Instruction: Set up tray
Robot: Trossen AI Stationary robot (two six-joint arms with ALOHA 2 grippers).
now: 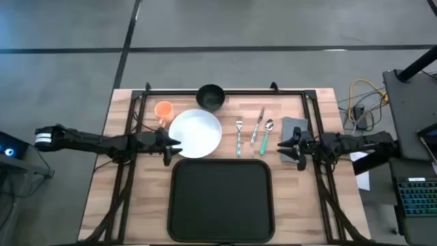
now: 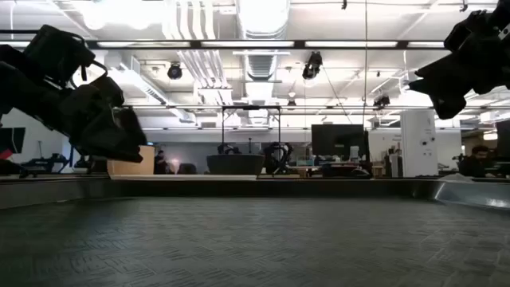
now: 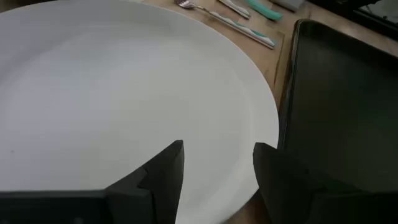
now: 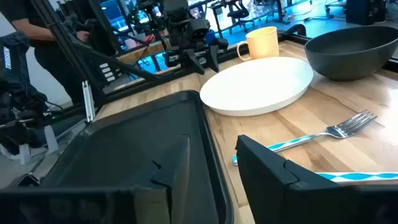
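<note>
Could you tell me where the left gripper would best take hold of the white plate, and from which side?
Probably at the rim nearest the left gripper, coming in low from the plate's left edge. The plate lies flat on the table, so only its thin raised rim offers a hold; the open fingers already sit there.

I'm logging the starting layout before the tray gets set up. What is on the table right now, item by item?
tray: 1, black, near edge at centre, empty
plate: 1, white, just behind the tray's left corner
bowl: 1, dark, far edge, behind the plate
cup: 1, orange, left of the plate
fork: 1, teal handle, right of the plate
knife: 1, beside the fork
spoon: 1, teal handle, beside the knife
napkin: 1, grey, right of the spoon
left gripper: open, at the plate's left rim
right gripper: open, over the napkin
</note>
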